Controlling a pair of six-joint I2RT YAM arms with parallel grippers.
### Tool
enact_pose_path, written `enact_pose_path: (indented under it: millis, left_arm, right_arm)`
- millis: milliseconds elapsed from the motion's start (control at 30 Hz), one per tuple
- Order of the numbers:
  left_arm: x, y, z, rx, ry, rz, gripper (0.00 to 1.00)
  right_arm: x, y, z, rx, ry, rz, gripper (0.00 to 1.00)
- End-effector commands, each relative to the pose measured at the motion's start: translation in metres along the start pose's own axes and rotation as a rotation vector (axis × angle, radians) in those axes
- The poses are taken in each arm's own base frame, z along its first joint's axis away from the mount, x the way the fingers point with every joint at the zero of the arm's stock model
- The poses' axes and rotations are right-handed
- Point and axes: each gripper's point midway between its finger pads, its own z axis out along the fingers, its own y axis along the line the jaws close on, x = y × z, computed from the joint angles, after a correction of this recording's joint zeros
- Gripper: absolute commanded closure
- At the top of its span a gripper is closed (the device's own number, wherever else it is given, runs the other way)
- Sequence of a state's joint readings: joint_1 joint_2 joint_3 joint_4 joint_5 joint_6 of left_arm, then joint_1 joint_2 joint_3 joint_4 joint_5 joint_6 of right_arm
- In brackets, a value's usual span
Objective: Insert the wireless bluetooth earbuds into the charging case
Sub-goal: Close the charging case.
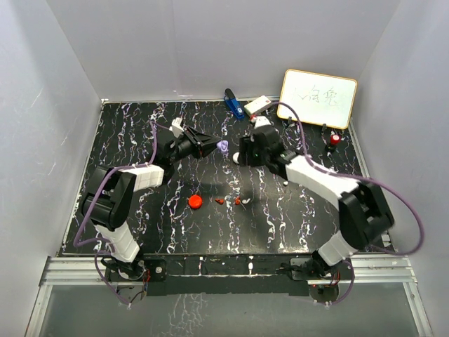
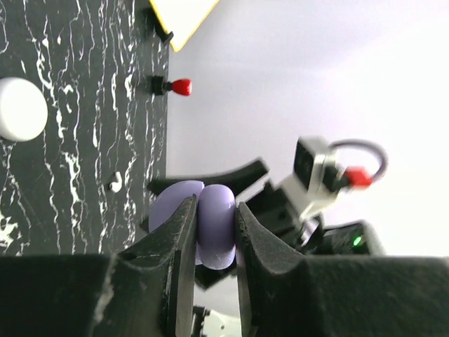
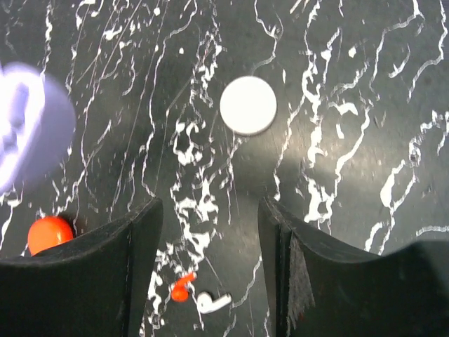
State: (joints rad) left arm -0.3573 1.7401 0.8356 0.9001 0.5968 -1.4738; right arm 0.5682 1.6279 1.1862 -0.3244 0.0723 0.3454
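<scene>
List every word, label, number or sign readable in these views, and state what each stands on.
Whiteboard: a few dark handwritten marks, too small and blurred to read.
Purple case, white case, red case: no lettering visible.
Nothing else can be read.

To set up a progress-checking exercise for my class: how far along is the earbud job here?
Done: no earbud visibly sits in a case yet. In hand: the left hand is shut on the purple case, held above the table; the right hand hangs open and empty over the white case. Left: a red earbud and a white earbud lie loose on the table near the red case.
</scene>
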Motion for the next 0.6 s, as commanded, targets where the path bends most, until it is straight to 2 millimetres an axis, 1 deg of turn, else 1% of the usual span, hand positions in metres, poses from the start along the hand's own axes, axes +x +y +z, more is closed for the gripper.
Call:
enact_pose_path:
  millis: [0,100,233,400,567]
  left_arm:
    - [-0.024,-0.02,0.006,0.071,-0.111,-0.072,1.0]
    - [-0.037,-0.008,0.011,0.047,-0.178,-0.142,1.0]
    - [-0.04,-0.001,0.019,0.01,-0.229,-0.177,1.0]
    - [-0.034,-0.008,0.034,0.033,-0.223,-0.206,1.0]
    - [-0.028,-0.017,0.044,0.048,-0.206,-0.21,1.0]
  right_arm:
    - [-0.042,0.019,-0.037,-0.155,-0.329,0.032,0.45]
    - [-0.046,0.023,-0.044,-0.175,-0.374,-0.026,0.45]
    - [-0.052,0.032,-0.041,-0.169,-0.408,-0.102,0.45]
    - [-0.056,0.043,-0.028,-0.185,-0.41,-0.12,0.43]
    - [-0.056,0.05,-0.016,-0.183,-0.399,-0.137,0.36]
